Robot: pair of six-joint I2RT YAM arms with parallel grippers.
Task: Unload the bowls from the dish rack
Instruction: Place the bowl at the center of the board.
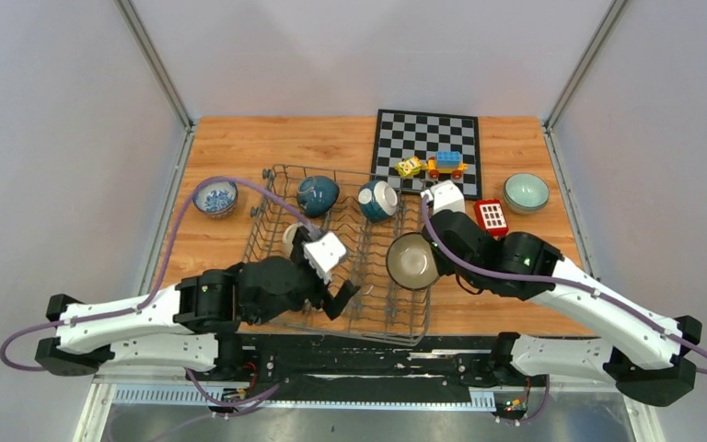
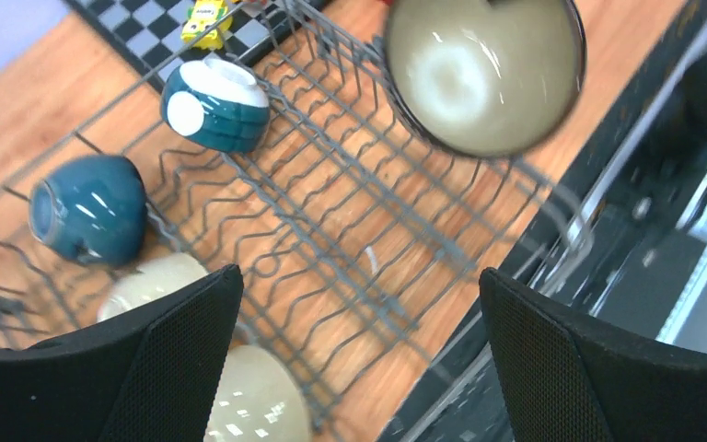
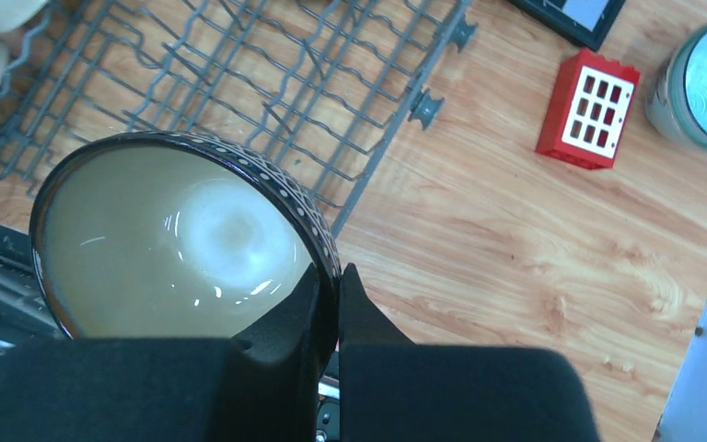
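Observation:
The grey wire dish rack (image 1: pixel 382 313) lies mid-table. My right gripper (image 3: pixel 339 272) is shut on the rim of a dark brown bowl (image 3: pixel 175 239) with a beige inside, holding it tilted above the rack's right edge (image 1: pixel 412 261). My left gripper (image 2: pixel 359 276) hangs open over the rack's near left part, nothing between its fingers. In the rack lie a dark teal bowl (image 2: pixel 87 207), a teal-and-white bowl (image 2: pixel 216 106) and two beige bowls (image 2: pixel 258 401). On the table stand a blue-and-white patterned bowl (image 1: pixel 215 197) at the left and a pale green bowl (image 1: pixel 526 192) at the right.
A chessboard (image 1: pixel 426 140) lies behind the rack with small toy blocks (image 1: pixel 446 164) on its near edge. A red block (image 3: pixel 587 109) sits on the wood between the rack and the green bowl. The left arm's purple cable (image 1: pixel 239 182) arcs over the rack's left side.

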